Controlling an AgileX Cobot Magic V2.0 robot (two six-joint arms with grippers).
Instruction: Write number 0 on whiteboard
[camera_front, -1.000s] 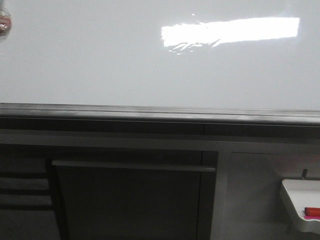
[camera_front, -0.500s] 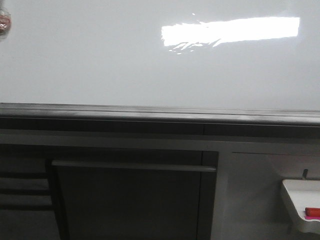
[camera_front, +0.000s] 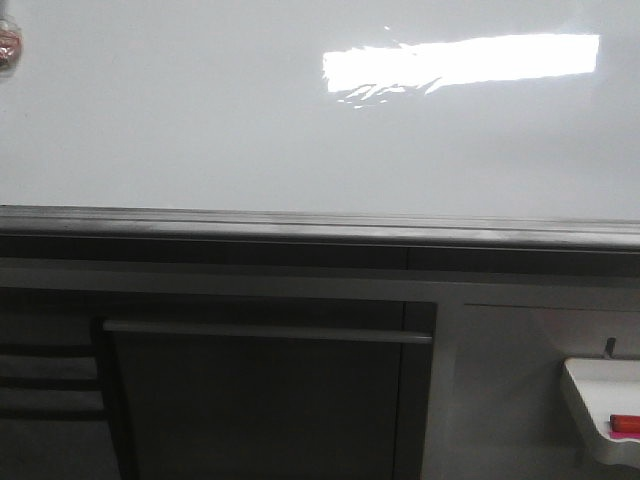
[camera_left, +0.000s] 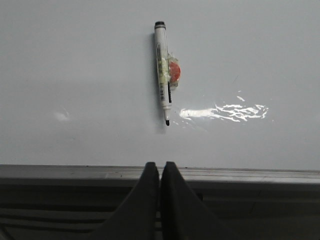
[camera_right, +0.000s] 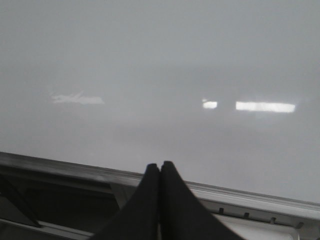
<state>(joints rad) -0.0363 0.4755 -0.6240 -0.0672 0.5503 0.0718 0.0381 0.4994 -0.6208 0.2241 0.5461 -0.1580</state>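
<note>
The glossy whiteboard (camera_front: 200, 130) fills the upper half of the front view, with a bright rectangular reflection and a grey lower rail (camera_front: 320, 228). No number 0 shows on it. A white marker (camera_left: 162, 70) with a black tip and an orange-red piece taped to it hangs upright on the whiteboard (camera_left: 75, 75) in the left wrist view. My left gripper (camera_left: 160, 166) is shut and empty, down at the rail below the marker. My right gripper (camera_right: 160, 166) is shut too, holding nothing, in front of the bare whiteboard (camera_right: 160, 60). Neither arm appears in the front view.
A small white tray (camera_front: 603, 405) with a red item (camera_front: 626, 423) hangs at the lower right under the board. A dark cabinet panel with a grey bar handle (camera_front: 268, 333) sits below the rail. A reddish object (camera_front: 9, 45) clings to the board at the front view's left edge.
</note>
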